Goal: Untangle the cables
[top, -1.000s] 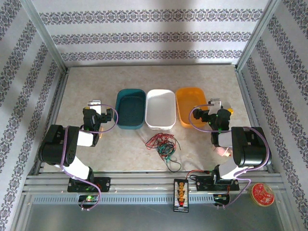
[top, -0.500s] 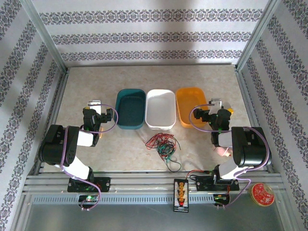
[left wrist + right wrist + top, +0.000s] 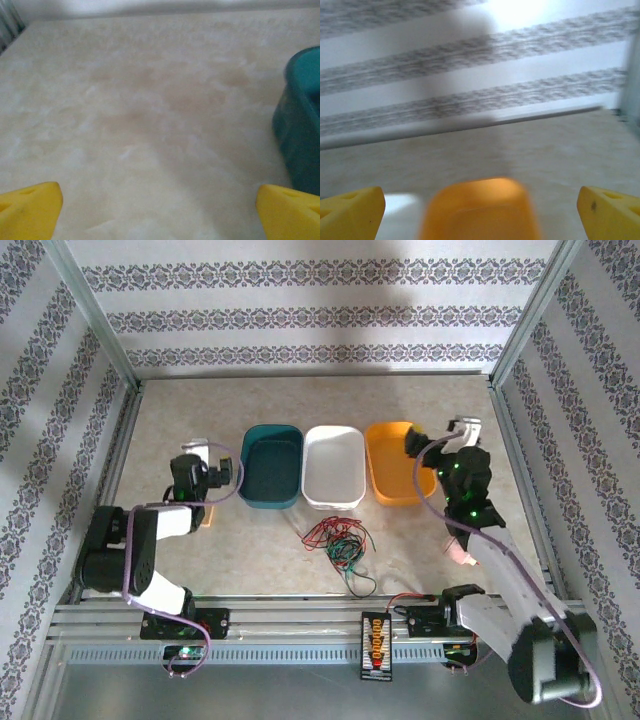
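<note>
Right end effector [image 3: 480,214] agape, fingertips [image 3: 350,212] cropped.

Pose: left arm [image 3: 130,550] folded back over its base at the near-left corner of the table [image 3: 300,405]. The left gripper [image 3: 197,449] is low over the surface, aimed at the far edge, yellow fingertips [image 3: 30,210] spread wide with nothing between. Right arm [image 3: 500,570] stretched forward along the right edge, right gripper [image 3: 463,427] aimed at the far edge, jaws equally wide, empty.

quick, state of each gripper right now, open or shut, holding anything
left gripper: jaws open, holding nothing
right gripper: jaws open, holding nothing
</note>
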